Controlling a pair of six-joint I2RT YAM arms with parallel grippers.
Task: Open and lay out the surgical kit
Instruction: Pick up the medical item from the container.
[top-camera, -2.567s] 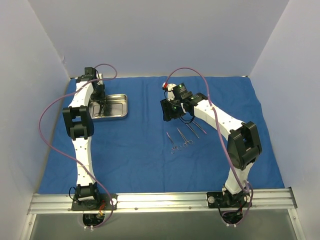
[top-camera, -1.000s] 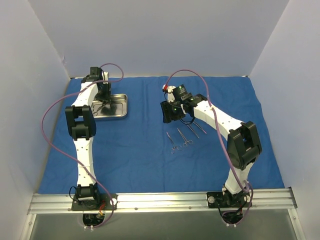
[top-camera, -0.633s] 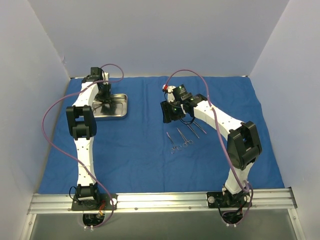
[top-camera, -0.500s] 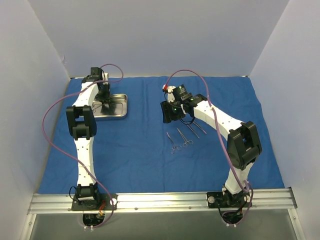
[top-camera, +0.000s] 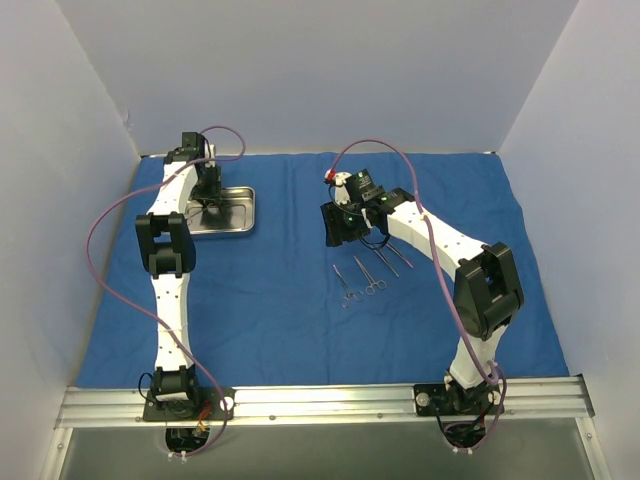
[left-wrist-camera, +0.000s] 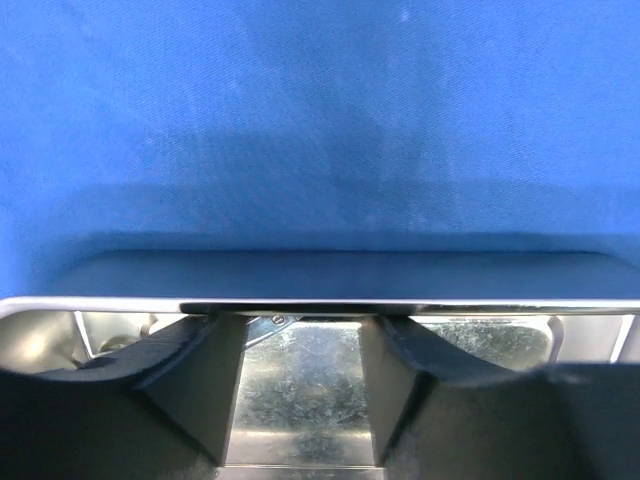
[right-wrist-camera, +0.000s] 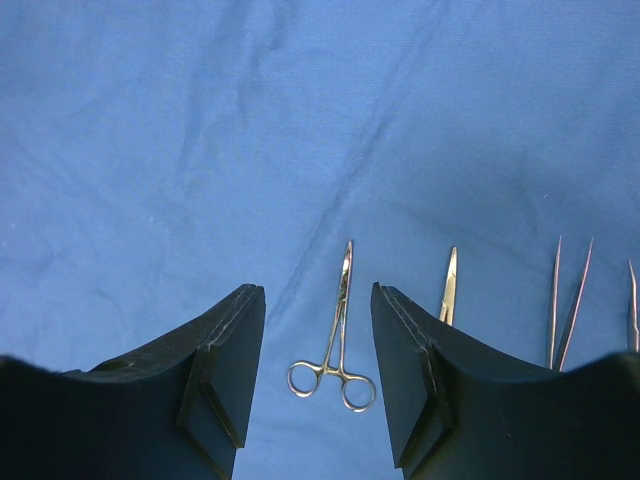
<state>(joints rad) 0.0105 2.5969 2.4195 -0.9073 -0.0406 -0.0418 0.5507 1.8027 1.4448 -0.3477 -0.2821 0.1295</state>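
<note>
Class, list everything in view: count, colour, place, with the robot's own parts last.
cloth: one, royal blue, spread flat under everything.
tray: one, shiny steel, far left on cloth.
instruments: at least four, silver, side by side on cloth right of centre; one more part-hidden in tray.
rail: one, silver, near edge.
cables: two, purple, looping left and right.
left gripper: one, black, open, inside tray.
right gripper: one, black, open, above cloth near instruments.

Left arm (top-camera: 163, 270) reaches far forward, wrist tipped down, left gripper (top-camera: 208, 206) low with its jaws parted. Right arm (top-camera: 445, 245) elbows out wide and folds inward, right gripper (top-camera: 340, 228) pointing down, fingers spread, gripping nothing.
</note>
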